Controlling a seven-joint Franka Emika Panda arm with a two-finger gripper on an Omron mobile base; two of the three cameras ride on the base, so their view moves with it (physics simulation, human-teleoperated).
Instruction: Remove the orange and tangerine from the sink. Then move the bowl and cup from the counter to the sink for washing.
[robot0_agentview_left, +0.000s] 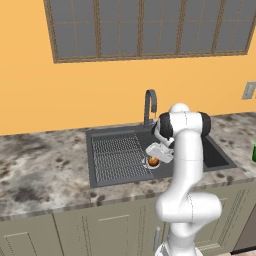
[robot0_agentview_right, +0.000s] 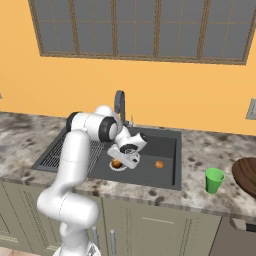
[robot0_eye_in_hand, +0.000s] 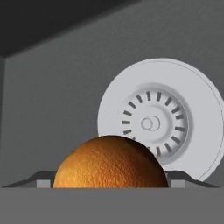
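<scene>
Orange fruit (robot0_eye_in_hand: 111, 162) between open claw (robot0_agentview_right: 118, 163) tips, silver drain (robot0_eye_in_hand: 159, 120) beyond

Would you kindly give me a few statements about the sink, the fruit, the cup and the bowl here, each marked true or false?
1. A fruit sits between the gripper tips, beside the round drain. True.
2. The green cup stands in the sink. False: it stands on the counter, right of the sink.
3. A second orange fruit lies on the basin floor. True.
4. The bowl rests on the draining grid. False: it is on the counter beyond the cup.
5. The gripper is lifted high above the faucet. False: it reaches down into the basin.
</scene>
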